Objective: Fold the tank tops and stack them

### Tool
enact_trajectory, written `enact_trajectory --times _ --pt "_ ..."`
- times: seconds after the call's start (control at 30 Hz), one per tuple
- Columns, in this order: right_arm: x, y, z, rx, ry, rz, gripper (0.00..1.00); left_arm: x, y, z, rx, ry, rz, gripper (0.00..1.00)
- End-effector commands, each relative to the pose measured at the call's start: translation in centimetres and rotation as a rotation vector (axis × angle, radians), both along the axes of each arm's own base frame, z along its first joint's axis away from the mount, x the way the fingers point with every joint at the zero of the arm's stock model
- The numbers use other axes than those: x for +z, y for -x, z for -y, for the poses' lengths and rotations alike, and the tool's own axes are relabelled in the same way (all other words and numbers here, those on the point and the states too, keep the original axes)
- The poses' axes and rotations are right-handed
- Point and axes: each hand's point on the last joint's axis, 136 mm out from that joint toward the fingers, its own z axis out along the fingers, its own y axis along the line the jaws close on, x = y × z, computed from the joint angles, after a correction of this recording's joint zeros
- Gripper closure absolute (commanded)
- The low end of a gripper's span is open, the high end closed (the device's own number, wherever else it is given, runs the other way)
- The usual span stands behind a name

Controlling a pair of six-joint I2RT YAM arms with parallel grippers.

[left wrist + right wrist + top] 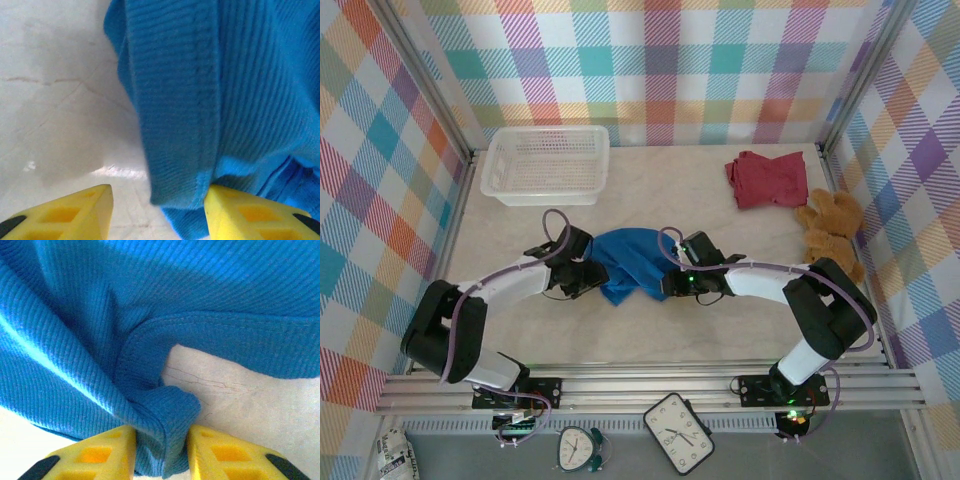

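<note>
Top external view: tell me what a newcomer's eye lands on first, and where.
The bright blue tank top lies crumpled at the centre of the table; the right gripper is closing on a fold of it, and the left gripper is closing at its edge. Next come the dark red heap far right, beside the brown teddy bear, and the white basket far left.

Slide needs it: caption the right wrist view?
Right gripper closing on a hemmed fold of the bright blue ribbed cloth tank top over the pale table.
</note>
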Motion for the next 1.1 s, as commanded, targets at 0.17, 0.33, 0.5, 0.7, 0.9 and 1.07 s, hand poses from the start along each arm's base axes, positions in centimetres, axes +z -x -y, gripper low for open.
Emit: enact_trajectory --times 0.17,0.33,0.5,0.7,0.9,1.07 --pt "0.9 -0.4 -0.5 0.023 0.000 0.033 0.84 1.6 -2.7 0.3 -0.028 -0.049 0.079 0.74" --pt "2.3 -0.7 -0.6 0.041 -0.014 0.079 1.00 3.0 -3.2 -0.3 -0.046 -0.077 0.099 0.94" --pt "4.9 -1.0 -0.5 0.056 -0.026 0.135 1.00 6.1 -2.9 -0.5 -0.096 -0.088 0.123 1.00" --pt "10.5 -1.0 0.1 0.086 -0.044 0.256 1.00 12.1 -2.1 -1.2 -0.143 -0.103 0.190 1.00" --pt "19.0 -0.6 -0.5 0.177 -0.141 0.447 1.00 19.3 -1.2 -1.8 -0.190 -0.101 0.291 1.00" --pt "25.4 0.5 -1.3 0.285 -0.215 0.567 1.00 25.6 -0.3 -2.8 -0.211 -0.112 0.391 1.00"
